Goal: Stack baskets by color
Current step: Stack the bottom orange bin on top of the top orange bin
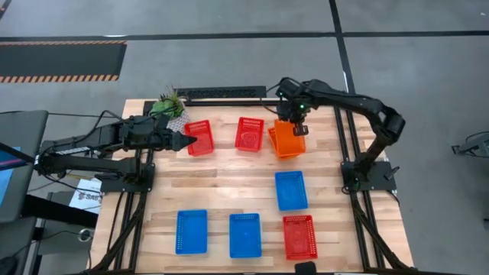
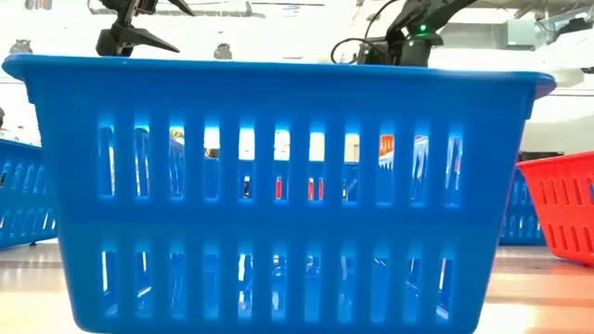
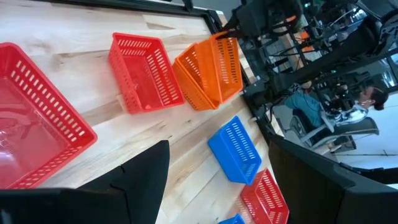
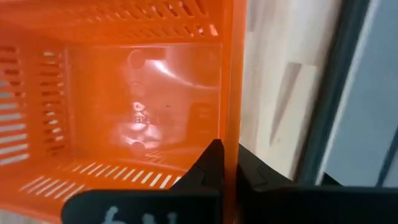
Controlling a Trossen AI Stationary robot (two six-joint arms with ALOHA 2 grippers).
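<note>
Two red baskets [image 1: 200, 137] [image 1: 249, 134] stand at the table's far side, with a third red one [image 1: 299, 235] at the near right. Three blue baskets [image 1: 290, 189] [image 1: 191, 231] [image 1: 244, 234] stand on their bottoms nearer the front. My right gripper [image 1: 298, 128] is shut on a tilted orange basket [image 3: 221, 59] that leans into another orange basket [image 3: 194, 84] beneath it. My left gripper [image 1: 189, 140] hovers open just left of the far-left red basket, pointing at it and touching nothing. My right gripper pinches the orange basket's wall just below the rim [image 4: 231, 124]. One finger [image 4: 210, 163] is inside the basket and the other [image 4: 250, 169] is outside. The fingers come from above, pointing down. The basket hangs tilted, its lower part resting in the orange basket beneath.
A small potted green plant [image 1: 170, 105] stands at the far left corner behind my left arm. In the low view the near blue basket [image 2: 278, 186] hides most of the table. Bare wood lies in the table's middle [image 1: 229, 179]. A person [image 3: 311, 102] sits beyond the table.
</note>
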